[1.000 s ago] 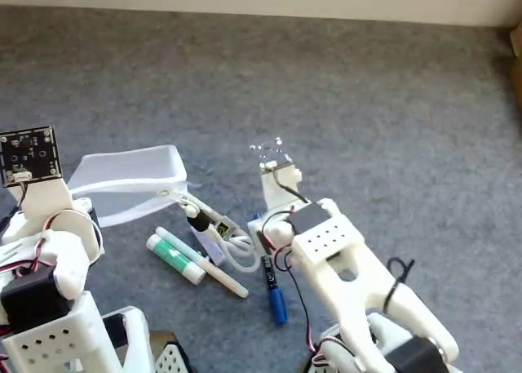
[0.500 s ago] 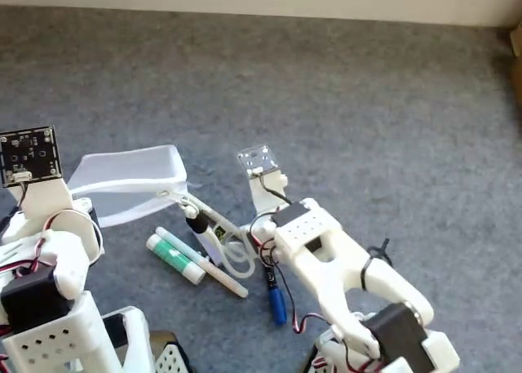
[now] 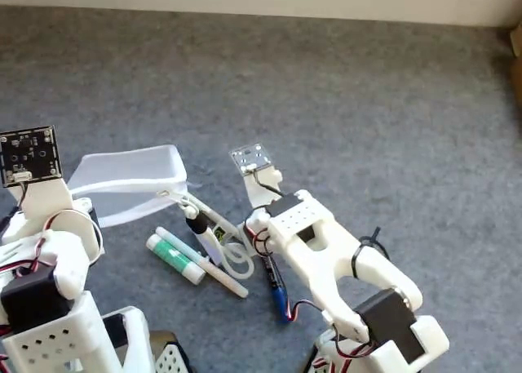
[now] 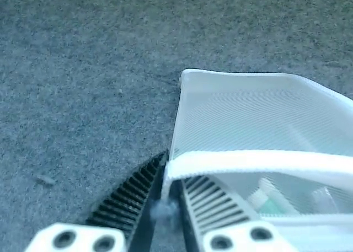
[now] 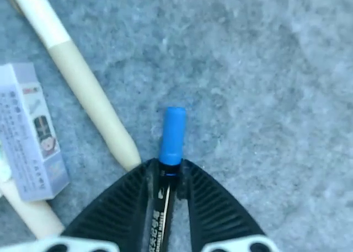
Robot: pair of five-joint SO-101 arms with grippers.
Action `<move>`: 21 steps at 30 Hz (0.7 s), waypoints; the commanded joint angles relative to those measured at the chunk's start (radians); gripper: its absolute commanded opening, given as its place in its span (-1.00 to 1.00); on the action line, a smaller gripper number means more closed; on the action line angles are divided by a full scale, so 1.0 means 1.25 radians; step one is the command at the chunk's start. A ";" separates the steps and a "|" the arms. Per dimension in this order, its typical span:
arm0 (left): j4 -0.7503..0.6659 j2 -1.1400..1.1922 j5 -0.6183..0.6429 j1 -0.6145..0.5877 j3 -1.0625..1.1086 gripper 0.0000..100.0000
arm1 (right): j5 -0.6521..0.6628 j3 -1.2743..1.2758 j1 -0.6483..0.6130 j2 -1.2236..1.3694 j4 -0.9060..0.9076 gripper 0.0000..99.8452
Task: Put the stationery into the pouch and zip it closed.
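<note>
We see a white net pouch point(image 3: 130, 179) lying on the grey carpet point(image 3: 391, 104) in front of the left arm. The left gripper point(image 4: 168, 173) has its two black jaws pinched on the thick white edge of the pouch, and that edge runs right between them. Looking through the net from the left wrist view, we can make out the green glue stick point(image 4: 265, 201) on the far side.

The stationery lies on the carpet near the pouch, not inside it. The green glue stick sits close to the pouch, with a long cream pen point(image 5: 83, 81) right beside it. A small white box point(image 5: 33, 139) lies just beside the cream pen.

The blue pen point(image 5: 172, 132) has a black body and a blue cap. It lies on the carpet under the right arm, near one end of the cream pen. The right gripper point(image 5: 168, 165) has its jaws closed on the black body, one jaw on each side. The blue cap sticks out past the jaw tips.
</note>
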 commanded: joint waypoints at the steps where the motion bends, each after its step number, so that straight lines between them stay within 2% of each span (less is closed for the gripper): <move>1: 0.001 0.018 -0.001 -0.004 -0.002 -0.99 | 0.021 -0.029 -0.007 -0.035 0.023 -0.99; 6: -0.001 0.018 -0.001 -0.004 0.010 -0.99 | 0.031 0.012 -0.008 -0.184 0.050 -0.99; 10: -0.005 0.018 -0.001 -0.004 0.024 -0.99 | 0.096 0.094 -0.012 -0.341 0.051 -0.99; 21: -0.005 0.018 -0.001 -0.004 0.024 -0.99 | 0.101 0.182 -0.007 -0.697 0.080 -0.99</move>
